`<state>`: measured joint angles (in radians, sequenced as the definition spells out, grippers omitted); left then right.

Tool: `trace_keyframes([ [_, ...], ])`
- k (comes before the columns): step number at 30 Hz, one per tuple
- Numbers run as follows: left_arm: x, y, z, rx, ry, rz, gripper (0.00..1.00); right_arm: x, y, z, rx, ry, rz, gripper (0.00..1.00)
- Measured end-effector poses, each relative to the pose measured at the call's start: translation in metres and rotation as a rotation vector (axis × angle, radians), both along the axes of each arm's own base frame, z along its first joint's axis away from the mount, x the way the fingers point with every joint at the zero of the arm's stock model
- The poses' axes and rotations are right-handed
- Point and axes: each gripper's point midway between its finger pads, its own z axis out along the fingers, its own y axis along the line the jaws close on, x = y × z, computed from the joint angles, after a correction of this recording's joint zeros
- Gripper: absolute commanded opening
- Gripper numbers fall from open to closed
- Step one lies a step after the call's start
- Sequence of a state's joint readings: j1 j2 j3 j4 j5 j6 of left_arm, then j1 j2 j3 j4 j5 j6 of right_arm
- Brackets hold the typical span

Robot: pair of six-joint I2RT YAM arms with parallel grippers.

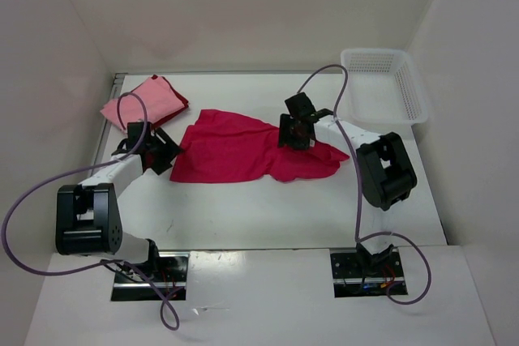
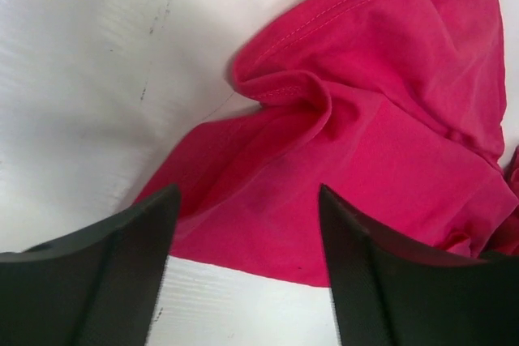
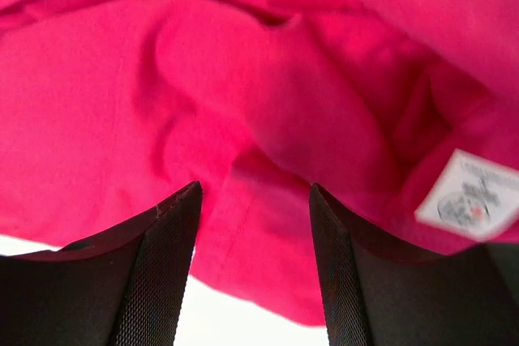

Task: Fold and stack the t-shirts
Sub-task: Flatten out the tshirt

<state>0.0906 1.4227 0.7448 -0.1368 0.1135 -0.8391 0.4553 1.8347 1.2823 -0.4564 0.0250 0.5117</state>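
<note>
Left arm base (image 1: 150,269): at the table's near edge, nearer than the crimson-magenta t-shirt (image 1: 231,150) and to its left.
Right arm base (image 1: 365,269): on the same near edge, nearer than the crimson-magenta t-shirt and to its right.
Table (image 1: 243,216): white, with a bare strip between the bases and the shirt's near hem.
Cables (image 1: 24,224): grey-purple, looping wide on either side of the shirt.
Left arm (image 1: 89,216): black elbow left of the shirt and nearer, white link slanting up to the shirt's left edge.
Right arm (image 1: 385,169): black elbow right of the shirt, white link reaching in over its right part.
Left gripper (image 1: 162,151): low at the shirt's left edge.
Left fingers (image 2: 105,265): apart, clamped on nothing. Shirt corner and bare table show in the gap.
Right gripper (image 1: 296,131): over the shirt's right part, toward its far edge.
Right fingers (image 3: 154,265): apart, clamped on nothing. Rumpled cloth fills the wrist view beyond the tips.
Crimson-magenta t-shirt: mid-table, spread out but rumpled, lying between the two grippers.
Stitched hem (image 2: 324,18): curling into a fold ahead of the left fingers.
Care label (image 3: 470,196): white, lying on the cloth just right of the right fingers.
Light pink t-shirt (image 1: 139,101): folded, farther than the crimson-magenta t-shirt, near its far left corner.
Dark red t-shirt (image 1: 182,103): under the pink one, only an edge showing on the side toward the crimson-magenta t-shirt.
Mesh basket (image 1: 385,83): white plastic, farther than the crimson-magenta t-shirt and to its right.
</note>
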Motion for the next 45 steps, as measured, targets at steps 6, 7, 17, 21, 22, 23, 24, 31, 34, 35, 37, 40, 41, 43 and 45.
trace_keyframes([
  [6,0.005,-0.005,-0.003,-0.027,0.003,-0.020,0.37,0.019,0.009,-0.013,-0.020,0.011,0.023,0.59],
  [7,0.006,-0.006,-0.002,-0.031,0.000,-0.025,0.34,0.020,0.009,-0.015,-0.024,0.015,0.027,0.57],
  [17,0.015,-0.013,0.012,-0.061,-0.039,-0.058,0.17,0.009,0.004,-0.023,-0.046,0.063,0.037,0.61],
  [21,0.016,-0.014,0.013,-0.066,-0.044,-0.063,0.21,0.003,0.002,-0.026,-0.053,0.083,0.039,0.58],
  [22,0.016,-0.014,0.013,-0.066,-0.044,-0.063,0.27,0.002,0.001,-0.027,-0.055,0.087,0.040,0.55],
  [23,0.016,-0.014,0.013,-0.065,-0.044,-0.065,0.36,0.001,0.001,-0.028,-0.058,0.091,0.043,0.51],
  [24,0.016,-0.014,0.013,-0.063,-0.044,-0.069,0.56,0.000,0.000,-0.028,-0.062,0.094,0.046,0.43],
  [31,0.015,-0.016,0.008,-0.064,-0.031,-0.086,0.48,0.003,0.001,-0.023,-0.069,0.089,0.061,0.13],
  [34,0.014,-0.017,0.001,-0.074,-0.011,-0.090,0.24,0.001,0.000,-0.023,-0.071,0.099,0.058,0.02],
  [35,0.013,-0.018,-0.001,-0.075,-0.003,-0.092,0.19,0.000,0.000,-0.021,-0.072,0.100,0.059,0.00],
  [37,0.012,-0.018,-0.005,-0.080,0.012,-0.094,0.05,-0.004,-0.002,-0.017,-0.067,0.101,0.059,0.00],
  [40,0.018,-0.018,0.000,-0.082,0.015,-0.096,0.00,-0.021,-0.008,0.001,-0.054,0.092,0.065,0.00],
  [41,0.022,-0.018,0.006,-0.081,0.004,-0.098,0.00,-0.027,-0.010,0.009,-0.047,0.086,0.065,0.00],
  [43,0.033,-0.018,0.022,-0.082,-0.035,-0.105,0.00,-0.042,-0.016,0.031,-0.025,0.059,0.066,0.00],
  [45,0.042,-0.020,0.039,-0.088,-0.076,-0.117,0.00,-0.058,-0.020,0.050,0.009,0.033,0.065,0.00],
])
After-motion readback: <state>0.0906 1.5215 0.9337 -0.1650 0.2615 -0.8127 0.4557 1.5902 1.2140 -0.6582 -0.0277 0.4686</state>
